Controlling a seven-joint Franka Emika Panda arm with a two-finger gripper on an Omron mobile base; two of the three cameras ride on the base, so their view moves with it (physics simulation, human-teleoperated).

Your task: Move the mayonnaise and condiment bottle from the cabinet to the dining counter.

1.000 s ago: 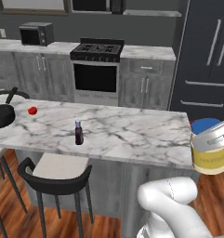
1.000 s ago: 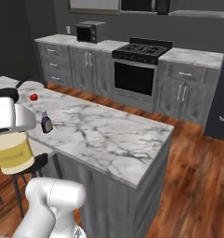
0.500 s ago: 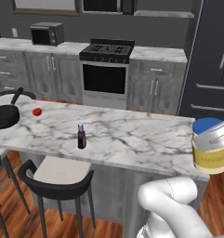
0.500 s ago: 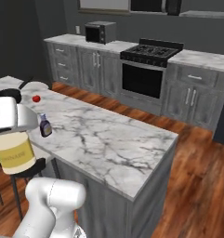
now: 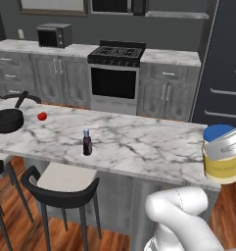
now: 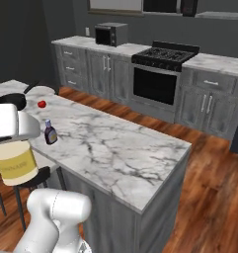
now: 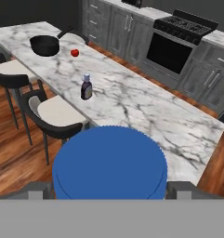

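**A:** How will the mayonnaise (image 5: 222,159) handle?

**B:** I'd judge it rigid and fairly weighty for its size: a short, wide jar with a smooth pale yellow wall that could slip. The broad body is the place to hold it, just under the blue lid, and that is where the end effector (image 5: 227,145) sits, its jaws spread wide and clamped across the jar. The jar hangs upright in the air, off the near corner of the table (image 5: 139,142), not yet over the marble.

**A:** And the condiment bottle (image 5: 87,142)?

**B:** Already standing upright on the table, near the long edge by the stools (image 5: 60,188). Slim and narrow-necked, so likely easy to knock over; the jar should go down well apart from it.

**A:** What does each camera add?

**B:** The left base view shows the jar's label side with the finger bar (image 5: 226,143) crossing below the lid. The right base view shows the end effector's white housing (image 6: 12,123) covering the top of the jar (image 6: 16,166). The hand view looks at a slant over the blue lid (image 7: 109,163), with the fingertips (image 7: 35,188) at either side, and shows the free marble beyond it, plus a black pan (image 7: 46,44) and a small red fruit (image 7: 75,53) towards the far end.
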